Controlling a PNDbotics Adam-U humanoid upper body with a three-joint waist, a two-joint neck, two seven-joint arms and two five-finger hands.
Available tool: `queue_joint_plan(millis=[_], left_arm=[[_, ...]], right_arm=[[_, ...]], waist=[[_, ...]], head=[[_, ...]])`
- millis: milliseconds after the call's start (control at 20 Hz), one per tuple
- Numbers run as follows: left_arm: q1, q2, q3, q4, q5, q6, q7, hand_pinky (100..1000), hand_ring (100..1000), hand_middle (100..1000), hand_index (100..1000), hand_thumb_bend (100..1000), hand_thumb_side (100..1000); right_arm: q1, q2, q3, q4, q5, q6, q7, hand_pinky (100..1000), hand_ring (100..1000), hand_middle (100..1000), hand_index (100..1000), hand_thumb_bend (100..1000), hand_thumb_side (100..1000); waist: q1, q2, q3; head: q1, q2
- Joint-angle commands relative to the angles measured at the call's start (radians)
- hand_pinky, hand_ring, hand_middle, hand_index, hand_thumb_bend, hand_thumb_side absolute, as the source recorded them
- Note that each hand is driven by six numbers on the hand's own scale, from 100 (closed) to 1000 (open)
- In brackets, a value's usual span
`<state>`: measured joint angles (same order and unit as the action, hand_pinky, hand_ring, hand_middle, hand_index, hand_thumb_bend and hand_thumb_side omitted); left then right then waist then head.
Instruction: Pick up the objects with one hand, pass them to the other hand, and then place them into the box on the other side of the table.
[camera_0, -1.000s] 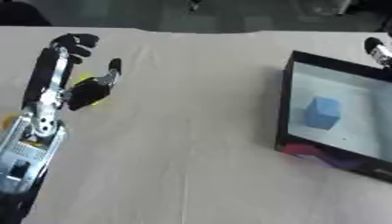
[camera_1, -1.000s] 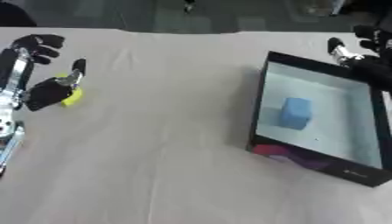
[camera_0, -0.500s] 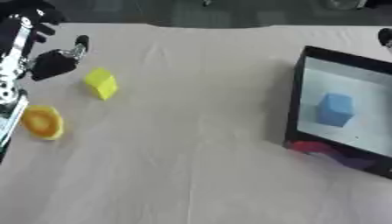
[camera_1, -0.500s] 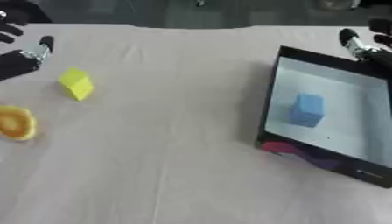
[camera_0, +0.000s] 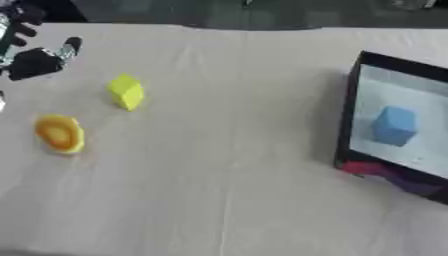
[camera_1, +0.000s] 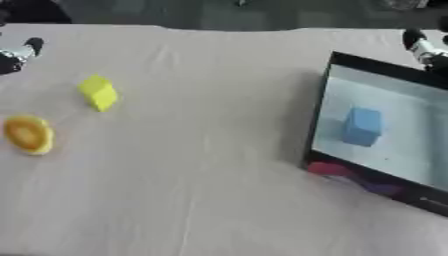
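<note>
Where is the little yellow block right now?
The yellow block lies on the table's left side, just above the orange piece and below-right of the left robot hand, far from the box.

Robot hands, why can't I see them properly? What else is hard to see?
- Left hand: cut off by the left eye view's left edge, blurred; its fingers can still be seen to be open.
- Right hand: only a sliver at the right eye view's right edge.
- Box: far side cut off.
- Orange thing: too blurred to name.
</note>
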<state>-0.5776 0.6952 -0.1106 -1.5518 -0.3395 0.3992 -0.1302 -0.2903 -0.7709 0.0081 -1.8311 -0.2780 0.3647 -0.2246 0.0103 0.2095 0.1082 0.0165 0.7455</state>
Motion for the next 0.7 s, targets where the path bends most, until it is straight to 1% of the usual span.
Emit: queue_joint_plan(millis=[50,100,200,300,400,500,550,600,700], left_arm=[[-0.057,0.077,-0.012,0.035,-0.014,-0.089,-0.147,783,773,743,821,537,325],[-0.077,0.086,-0.015,0.055,-0.029,-0.121,-0.187,784,774,743,821,538,323],[-0.116,0.097,-0.025,0.096,-0.054,-0.165,-0.248,788,780,747,821,554,326],[-0.154,0.100,-0.037,0.135,-0.071,-0.190,-0.295,790,782,749,821,565,341],[-0.189,0.097,-0.048,0.177,-0.082,-0.199,-0.328,793,785,750,829,596,392],[-0.222,0.084,-0.058,0.231,-0.092,-0.177,-0.342,797,787,750,829,598,454],[-0.237,0.076,-0.065,0.264,-0.088,-0.153,-0.353,803,791,750,828,609,500],[-0.251,0.069,-0.073,0.293,-0.088,-0.127,-0.364,805,793,750,826,619,513],[-0.278,0.053,-0.091,0.345,-0.084,-0.070,-0.393,823,805,755,825,650,580]], right_arm=[[-0.012,-0.034,-0.012,-0.010,0.004,-0.001,0.000,946,1000,915,905,356,470],[-0.012,-0.034,-0.012,-0.010,0.004,-0.001,0.000,946,1000,914,905,356,471],[-0.011,-0.034,-0.011,-0.010,0.004,0.000,-0.001,945,1000,913,904,359,470],[-0.011,-0.033,-0.009,-0.009,0.005,0.000,0.000,945,1000,912,904,358,471],[-0.010,-0.033,-0.008,-0.008,0.006,0.001,0.001,945,1000,912,903,357,472],[-0.009,-0.032,-0.008,-0.007,0.007,0.001,0.001,945,1000,910,902,356,471],[-0.009,-0.031,-0.008,-0.005,0.007,0.002,0.000,945,1000,909,901,354,472],[-0.009,-0.031,-0.007,-0.004,0.006,0.002,0.000,945,1000,909,901,354,472],[-0.009,-0.030,-0.006,-0.002,0.006,0.003,-0.001,945,1000,909,901,353,474]], waist=[[0.011,-0.036,-0.003],[0.010,-0.036,-0.004],[0.010,-0.036,-0.006],[0.009,-0.035,-0.008],[0.009,-0.035,-0.010],[0.009,-0.035,-0.012],[0.009,-0.035,-0.013],[0.009,-0.035,-0.014],[0.010,-0.036,-0.015]], head=[[0.007,-0.007],[0.008,-0.008],[0.009,-0.011],[0.009,-0.011],[0.008,-0.011],[0.009,-0.012],[0.010,-0.012],[0.010,-0.012],[0.010,-0.012]])
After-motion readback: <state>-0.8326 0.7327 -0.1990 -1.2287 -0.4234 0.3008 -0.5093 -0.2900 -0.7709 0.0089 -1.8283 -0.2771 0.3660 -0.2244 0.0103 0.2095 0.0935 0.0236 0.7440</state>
